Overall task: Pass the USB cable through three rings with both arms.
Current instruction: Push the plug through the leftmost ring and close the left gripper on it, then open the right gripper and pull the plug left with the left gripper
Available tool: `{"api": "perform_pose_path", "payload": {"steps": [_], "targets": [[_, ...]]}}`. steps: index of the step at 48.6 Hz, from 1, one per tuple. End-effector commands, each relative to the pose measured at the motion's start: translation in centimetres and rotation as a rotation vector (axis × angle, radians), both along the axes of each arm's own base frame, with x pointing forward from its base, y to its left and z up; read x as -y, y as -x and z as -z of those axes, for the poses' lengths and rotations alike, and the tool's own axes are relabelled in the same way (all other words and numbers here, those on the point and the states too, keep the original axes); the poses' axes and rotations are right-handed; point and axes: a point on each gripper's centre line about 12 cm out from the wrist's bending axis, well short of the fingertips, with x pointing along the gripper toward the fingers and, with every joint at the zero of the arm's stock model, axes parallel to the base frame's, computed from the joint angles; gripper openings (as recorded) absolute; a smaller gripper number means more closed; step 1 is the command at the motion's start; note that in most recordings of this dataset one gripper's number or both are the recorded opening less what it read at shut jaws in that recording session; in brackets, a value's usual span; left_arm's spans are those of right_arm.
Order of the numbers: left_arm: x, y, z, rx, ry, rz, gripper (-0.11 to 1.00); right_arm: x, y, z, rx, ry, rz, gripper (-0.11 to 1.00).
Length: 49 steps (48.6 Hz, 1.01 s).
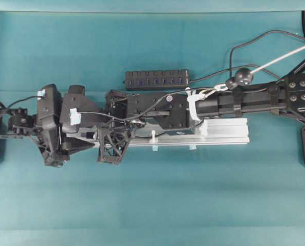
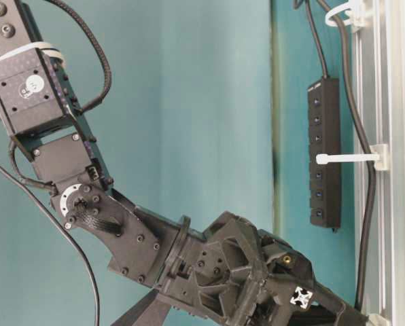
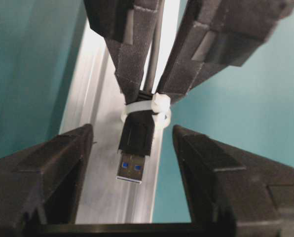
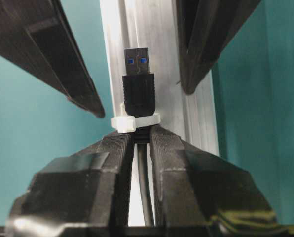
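right claw (image 4: 142,140) pinching the USB cable (image 4: 145,192) just behind a ring (image 4: 135,121) | plug (image 3: 135,155) pokes through along the rail (image 3: 110,163), pointing at me | left claw (image 3: 132,148) spread, fingers flanking the plug, nearer arm to take it

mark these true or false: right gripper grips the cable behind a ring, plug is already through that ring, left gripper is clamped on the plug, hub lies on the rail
1. The right gripper is shut on the USB cable just behind a ring. True.
2. The plug has passed through that ring. True.
3. The left gripper is clamped on the plug. False: its fingers stand apart on either side of it.
4. The hub lies on the rail. False: it lies on the table beside it.
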Motion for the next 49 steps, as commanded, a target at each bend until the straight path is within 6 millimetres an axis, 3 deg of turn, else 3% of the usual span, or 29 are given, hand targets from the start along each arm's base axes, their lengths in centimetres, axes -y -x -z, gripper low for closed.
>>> {"api": "perform_pose_path", "payload": {"steps": [1, 9, 17, 37, 49], "targets": [[0.0, -0.6, -0.5, 0.024, -0.004, 0.005, 0.65, -0.1, -0.2, -1.6, 0.038, -0.006, 0.006, -0.08], [0.0, -0.5, -0.5, 0.024, -0.004, 0.005, 0.53, -0.2, -0.2, -1.6, 0.038, -0.006, 0.005, -0.08], [0.2, -0.4, -0.4, 0.022, -0.019, 0.020, 0.25, -0.2, -0.2, -1.7, 0.041, -0.009, 0.010, -0.08], [0.3, -0.4, -0.9, 0.035, -0.052, 0.045, 0.24, -0.5, -0.3, -1.9, 0.060, -0.005, -0.001, -0.08], [0.3, -0.2, -1.1, 0.041, -0.050, 0.043, 0.24, -0.6, 0.2, -3.0, 0.063, -0.002, -0.006, -0.05]]}}
